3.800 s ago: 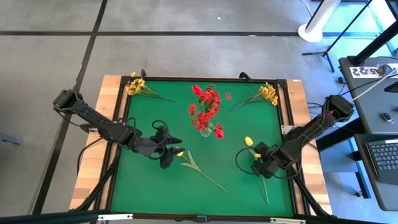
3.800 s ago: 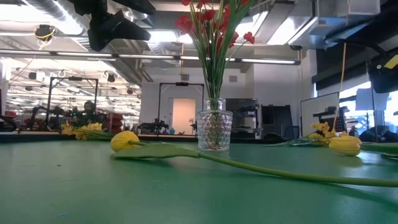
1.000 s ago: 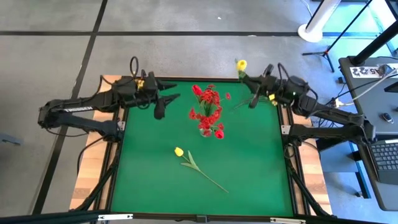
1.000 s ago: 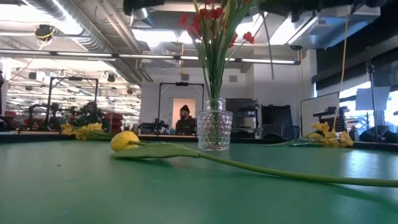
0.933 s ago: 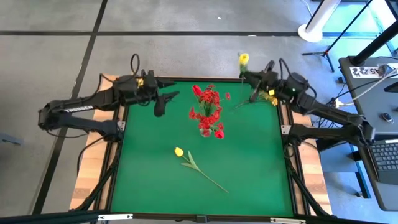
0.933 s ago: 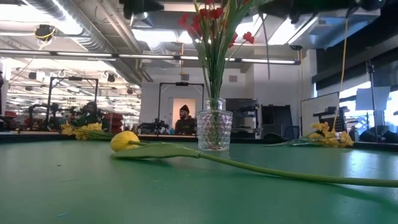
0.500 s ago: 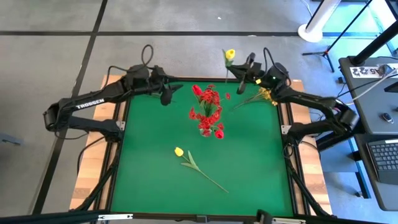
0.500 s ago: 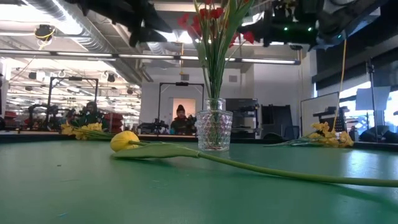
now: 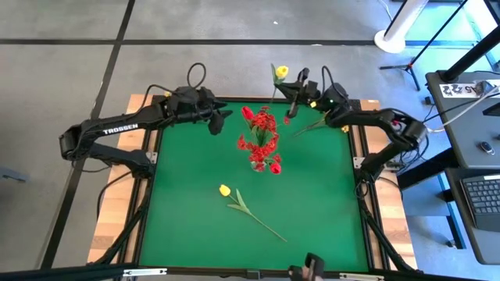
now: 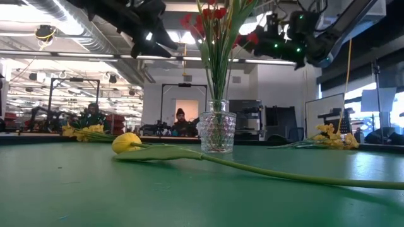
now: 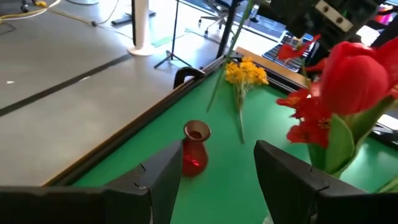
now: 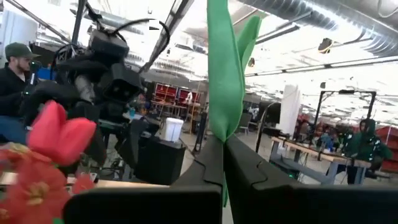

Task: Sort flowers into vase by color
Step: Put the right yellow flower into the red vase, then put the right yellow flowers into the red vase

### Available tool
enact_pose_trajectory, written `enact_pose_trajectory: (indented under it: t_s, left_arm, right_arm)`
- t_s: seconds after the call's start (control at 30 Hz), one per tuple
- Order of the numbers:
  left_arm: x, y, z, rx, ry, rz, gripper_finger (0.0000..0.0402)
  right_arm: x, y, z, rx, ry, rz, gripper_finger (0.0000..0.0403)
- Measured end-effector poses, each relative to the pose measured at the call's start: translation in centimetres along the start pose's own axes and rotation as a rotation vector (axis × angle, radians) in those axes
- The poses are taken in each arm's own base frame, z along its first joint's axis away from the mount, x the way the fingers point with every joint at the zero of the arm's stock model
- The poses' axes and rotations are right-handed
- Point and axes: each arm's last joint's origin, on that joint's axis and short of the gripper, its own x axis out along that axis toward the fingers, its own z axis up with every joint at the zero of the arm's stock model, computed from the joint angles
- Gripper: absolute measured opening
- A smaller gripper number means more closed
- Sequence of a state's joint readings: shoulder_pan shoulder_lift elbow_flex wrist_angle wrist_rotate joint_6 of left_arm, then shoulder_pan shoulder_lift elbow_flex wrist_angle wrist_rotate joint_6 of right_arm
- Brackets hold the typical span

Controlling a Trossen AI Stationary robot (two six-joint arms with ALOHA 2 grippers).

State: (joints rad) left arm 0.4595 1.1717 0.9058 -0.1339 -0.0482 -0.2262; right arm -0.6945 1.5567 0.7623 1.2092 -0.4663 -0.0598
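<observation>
A clear vase (image 9: 258, 163) holding red flowers (image 9: 260, 129) stands mid-table. My right gripper (image 9: 293, 97) hovers over the far edge just right of them, shut on a yellow tulip (image 9: 281, 72). My left gripper (image 9: 219, 119) is open in the air just left of the red flowers, holding nothing. In the left wrist view a small red vase (image 11: 194, 149) stands on the green mat beyond its fingers. A second yellow tulip (image 9: 224, 190) lies flat on the mat near the middle, also visible in the low view (image 10: 128, 143). Yellow sprays (image 9: 336, 117) lie at the far right corner. My right gripper pinches the yellow tulip's thin green stem (image 12: 222, 149) between its two shut fingers, just below a long leaf (image 12: 225, 74) that rises past them. The tulip is lifted clear of the table. Its stem stands steeply, and the lower part (image 11: 222, 56) hangs below the fingers.
More yellow sprays (image 10: 82, 132) lie at the far left of the mat. A raised black frame (image 9: 355, 156) borders the green mat. People sit in the room beyond the far edge (image 10: 180, 120). Bare mat stretches across the near half around the lying tulip.
My right gripper has carried the yellow tulip along the far edge toward the table's left, closing on the red flowers. My left gripper has moved toward the table's right along the far edge, also closing on the red flowers. The lying tulip and the clear vase stayed put.
</observation>
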Motion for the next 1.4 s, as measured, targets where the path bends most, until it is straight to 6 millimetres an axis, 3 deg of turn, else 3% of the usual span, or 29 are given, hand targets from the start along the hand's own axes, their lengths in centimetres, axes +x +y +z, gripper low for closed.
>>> enact_pose_trajectory:
  t_s: [0.33,0.53,0.8,0.93,1.13,1.4]
  left_arm:
    - [0.0,0.9,0.1,-0.012,-0.003,0.034,0.0195]
    - [0.0,0.9,0.1,-0.008,0.006,0.035,0.0195]
    - [0.0,0.9,0.1,0.007,0.006,0.036,0.0195]
    - [0.0,1.0,0.1,0.010,-0.002,0.073,0.0195]
    - [0.0,1.0,0.1,0.012,-0.006,0.106,0.0195]
    - [0.0,1.1,0.1,0.052,-0.009,0.155,0.0195]
  right_arm:
    - [2.9,-1.1,-2.6,0.089,0.030,0.079,0.0000]
    - [3.0,-1.0,-4.7,0.127,0.120,0.089,0.0000]
    - [2.9,-0.9,-5.5,0.159,0.181,0.091,0.0014]
    - [2.8,-0.8,-5.6,0.226,0.225,0.088,0.0053]
    - [2.5,-0.7,-4.6,0.240,0.322,0.080,0.0142]
    - [1.2,-0.4,-1.9,0.207,0.487,0.059,0.0244]
